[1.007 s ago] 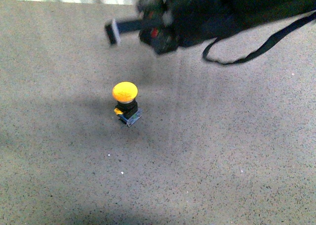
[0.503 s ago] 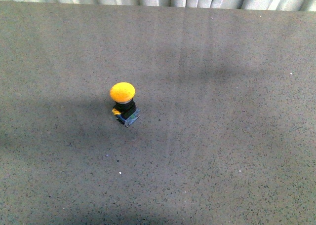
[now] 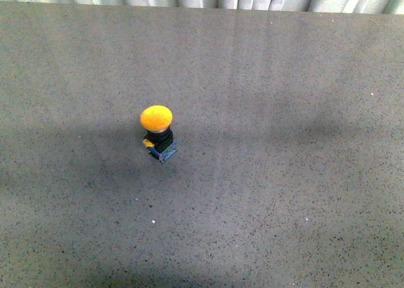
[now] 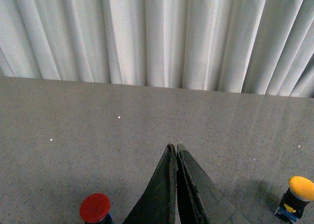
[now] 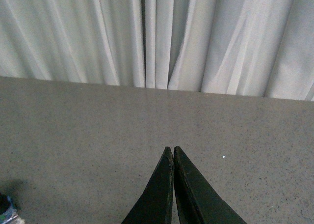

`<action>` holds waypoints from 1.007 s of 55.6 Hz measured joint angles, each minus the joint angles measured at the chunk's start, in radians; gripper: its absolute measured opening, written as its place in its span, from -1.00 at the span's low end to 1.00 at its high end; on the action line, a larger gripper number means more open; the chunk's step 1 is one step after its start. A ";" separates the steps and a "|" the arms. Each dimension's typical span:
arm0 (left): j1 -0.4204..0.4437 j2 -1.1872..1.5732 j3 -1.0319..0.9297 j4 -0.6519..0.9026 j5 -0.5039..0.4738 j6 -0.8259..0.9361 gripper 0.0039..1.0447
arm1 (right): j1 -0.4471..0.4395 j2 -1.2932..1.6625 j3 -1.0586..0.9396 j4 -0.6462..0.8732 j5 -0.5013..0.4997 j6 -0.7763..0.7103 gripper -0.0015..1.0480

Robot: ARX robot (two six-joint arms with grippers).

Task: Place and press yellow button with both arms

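The yellow button stands upright on the desk, left of centre, so you may judge placement complete. Neither arm appears in the front view; the left gripper and right gripper both have jaws clenched, holding nothing. Next, keep both arms away from the button and open the grippers.

A: Left gripper?
B: Fingers pressed together, nothing held, over grey table.
A: Buttons?
B: Yellow button one side, red button other. Curtain behind.
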 joint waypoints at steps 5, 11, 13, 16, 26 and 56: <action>0.000 0.000 0.000 0.000 0.000 0.000 -0.98 | -0.021 -0.051 -0.023 -0.029 -0.026 0.000 -0.97; 0.000 0.000 0.000 0.000 0.000 0.000 -0.98 | -0.089 -0.145 -0.055 -0.090 -0.082 -0.001 -0.97; 0.000 0.000 0.000 0.000 0.000 0.000 -0.98 | -0.090 -0.155 -0.075 -0.069 -0.085 -0.001 -0.97; 0.000 0.000 0.000 0.000 0.000 0.000 -0.98 | -0.090 -0.170 -0.099 -0.060 -0.088 -0.001 -0.97; 0.000 0.000 0.000 0.000 0.000 0.000 -0.98 | -0.092 -0.270 -0.108 -0.151 -0.087 -0.001 -0.97; 0.000 0.000 0.000 0.000 0.000 0.000 -0.98 | -0.092 -0.616 -0.108 -0.477 -0.088 -0.001 -0.97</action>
